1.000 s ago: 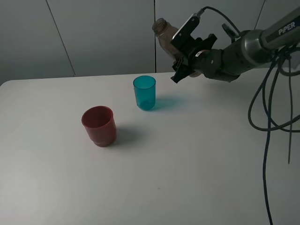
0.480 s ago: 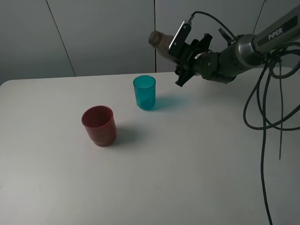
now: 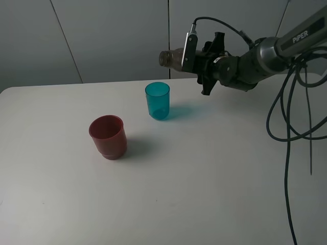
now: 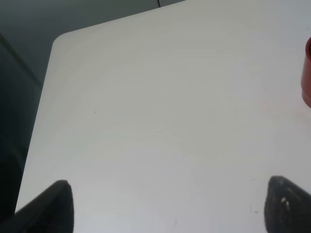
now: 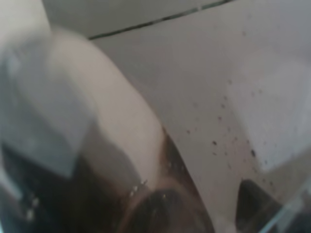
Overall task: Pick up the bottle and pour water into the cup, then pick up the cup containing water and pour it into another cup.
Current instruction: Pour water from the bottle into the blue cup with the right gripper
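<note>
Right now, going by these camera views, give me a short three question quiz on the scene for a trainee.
1. Multiple choice: which tool holds the tall smoky grey-brown translucent plastic bottle? A left, B right, C neither.
2. True or false: the small teal translucent plastic cup and the squat dark-red opaque plastic cup both stand upright, apart from each other.
3. Fill in: the bottle is tilted almost ____, its mouth toward the left of the high view.

Key:
1. B, the right tool; the left tool is open and empty.
2. True.
3. Horizontal.
</note>
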{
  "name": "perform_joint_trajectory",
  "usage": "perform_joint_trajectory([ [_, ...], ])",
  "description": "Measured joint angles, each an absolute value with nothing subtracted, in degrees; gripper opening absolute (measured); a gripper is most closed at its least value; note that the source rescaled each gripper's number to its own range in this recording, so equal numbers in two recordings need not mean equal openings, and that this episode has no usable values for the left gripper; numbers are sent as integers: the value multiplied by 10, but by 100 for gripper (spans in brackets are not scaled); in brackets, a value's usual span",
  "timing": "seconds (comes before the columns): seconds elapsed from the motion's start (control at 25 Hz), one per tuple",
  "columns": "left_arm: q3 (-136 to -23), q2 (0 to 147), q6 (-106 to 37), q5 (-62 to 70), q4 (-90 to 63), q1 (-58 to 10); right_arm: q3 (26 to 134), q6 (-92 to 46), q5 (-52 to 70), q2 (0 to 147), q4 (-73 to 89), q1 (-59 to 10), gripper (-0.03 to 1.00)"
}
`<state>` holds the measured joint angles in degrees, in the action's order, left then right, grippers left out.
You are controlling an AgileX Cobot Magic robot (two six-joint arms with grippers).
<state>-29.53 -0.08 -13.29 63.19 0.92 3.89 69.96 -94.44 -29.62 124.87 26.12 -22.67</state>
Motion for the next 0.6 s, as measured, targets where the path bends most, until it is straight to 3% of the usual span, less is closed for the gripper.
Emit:
perform_joint_trajectory([
  [0.6, -295, -1, -134, 632, 9, 39, 700, -1030, -320, 1249, 243, -227, 0],
])
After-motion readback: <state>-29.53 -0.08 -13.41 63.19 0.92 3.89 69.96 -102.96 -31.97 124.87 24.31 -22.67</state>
